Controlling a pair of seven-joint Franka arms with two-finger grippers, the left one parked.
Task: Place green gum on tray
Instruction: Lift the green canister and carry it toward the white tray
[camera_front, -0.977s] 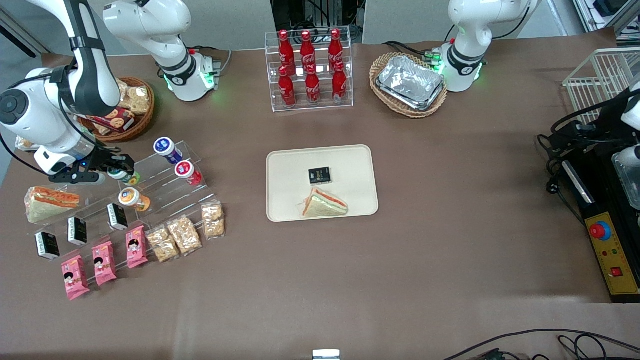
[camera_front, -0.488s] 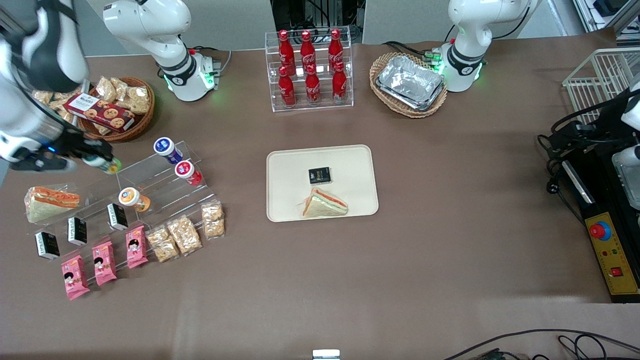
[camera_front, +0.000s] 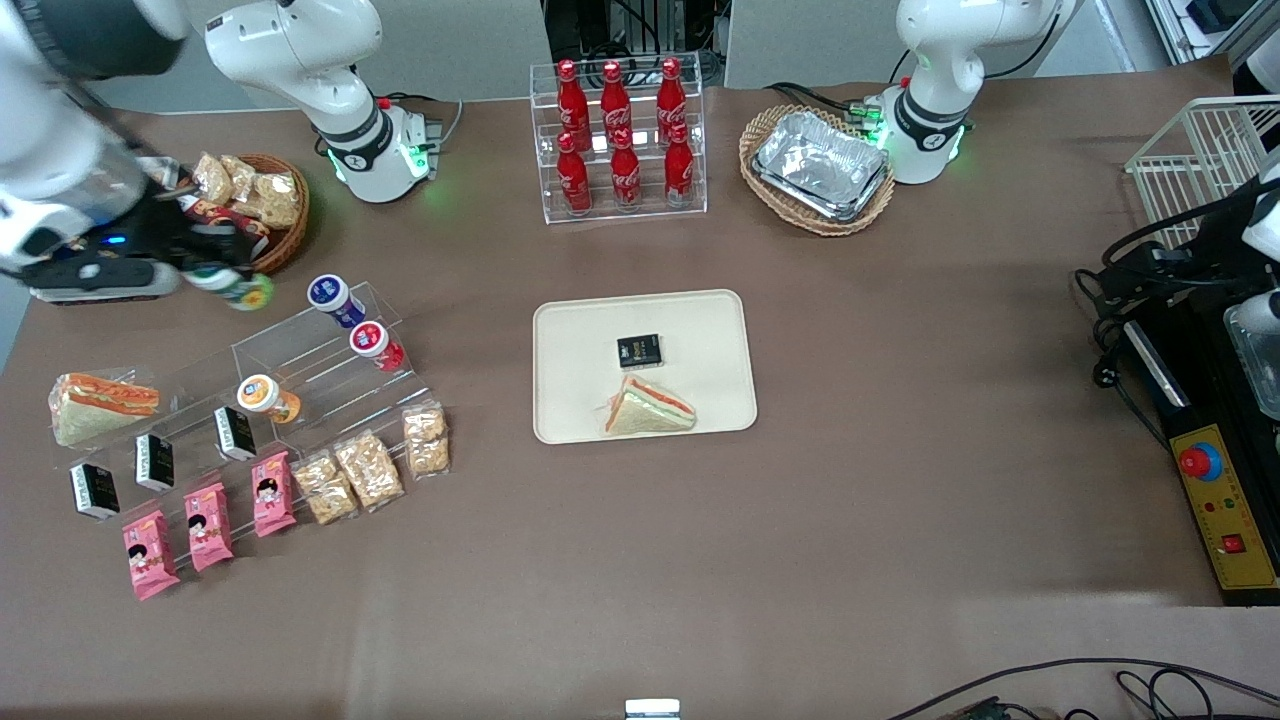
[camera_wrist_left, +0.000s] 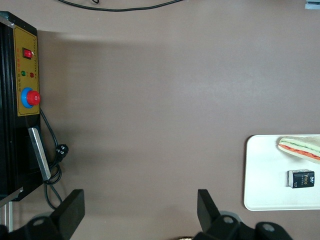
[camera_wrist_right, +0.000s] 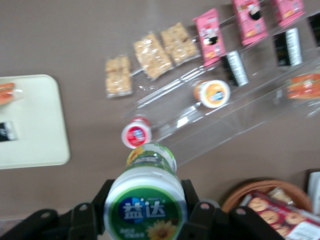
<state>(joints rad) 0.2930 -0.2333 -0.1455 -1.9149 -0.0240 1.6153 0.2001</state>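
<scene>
My right gripper (camera_front: 205, 273) is shut on the green gum (camera_front: 233, 287), a small bottle with a white cap and a green-and-yellow body, and holds it in the air above the table by the clear display steps (camera_front: 300, 350). In the right wrist view the gum (camera_wrist_right: 146, 202) fills the space between my fingers (camera_wrist_right: 192, 197), cap toward the camera. The cream tray (camera_front: 700, 320) lies at the table's middle with a small black box (camera_front: 639, 350) and a wrapped sandwich (camera_front: 648, 408) on it. The tray's edge also shows in the right wrist view (camera_wrist_right: 40, 135).
On the clear steps stand a blue-capped bottle (camera_front: 334, 298), a red-capped bottle (camera_front: 376, 345) and an orange-capped bottle (camera_front: 266, 397). A wicker snack basket (camera_front: 265, 215) is close by my gripper. Cola bottles (camera_front: 620, 135) and foil trays (camera_front: 822, 165) stand farther from the camera.
My gripper has lifted the green gum off the display steps and carried it upward. The other bottles have stayed in place.
</scene>
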